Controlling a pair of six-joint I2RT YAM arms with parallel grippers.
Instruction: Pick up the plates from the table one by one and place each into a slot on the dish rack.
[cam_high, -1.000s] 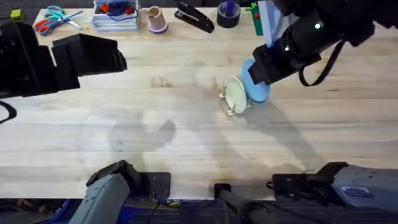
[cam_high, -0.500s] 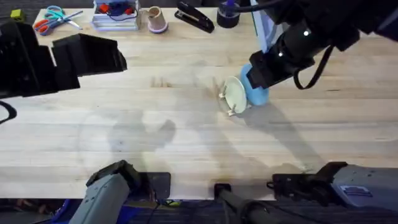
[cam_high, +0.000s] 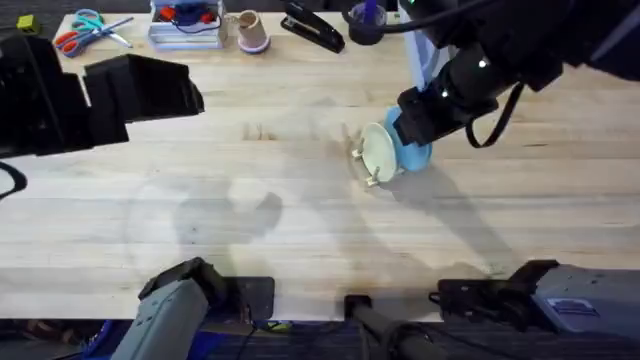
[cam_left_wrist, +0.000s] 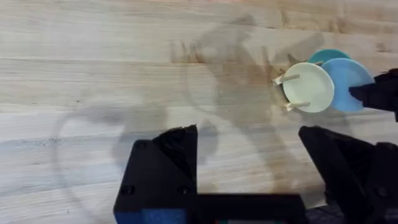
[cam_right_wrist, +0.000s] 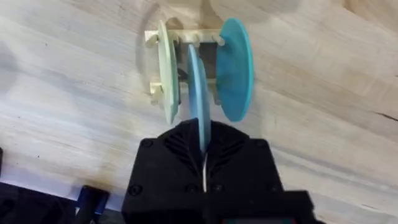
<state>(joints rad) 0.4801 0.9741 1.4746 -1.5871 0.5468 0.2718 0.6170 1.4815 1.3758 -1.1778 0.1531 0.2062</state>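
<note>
The dish rack (cam_right_wrist: 186, 38) of pale dowels stands on the table (cam_high: 300, 230) right of centre. A cream plate (cam_right_wrist: 168, 71) and a teal plate (cam_right_wrist: 235, 68) stand upright in its slots. Between them is the light blue plate (cam_right_wrist: 198, 93), upright, with its edge pinched in my right gripper (cam_right_wrist: 204, 155). From overhead, the cream plate (cam_high: 379, 151) and light blue plate (cam_high: 410, 150) sit under my right gripper (cam_high: 415, 122). My left gripper (cam_left_wrist: 255, 174) hovers open over bare table to the left, holding nothing. Its view shows the rack (cam_left_wrist: 285, 79) and all three plates farther off.
Along the far edge lie scissors (cam_high: 85, 30), a clear tray (cam_high: 185, 25), a pink cup (cam_high: 250, 32), a black stapler (cam_high: 312, 28) and a dark tape roll (cam_high: 367, 22). The raised left arm (cam_high: 100, 95) looms dark at the left.
My right gripper has moved slightly down with the light blue plate, settling it closer against the rack. The left arm has not moved.
</note>
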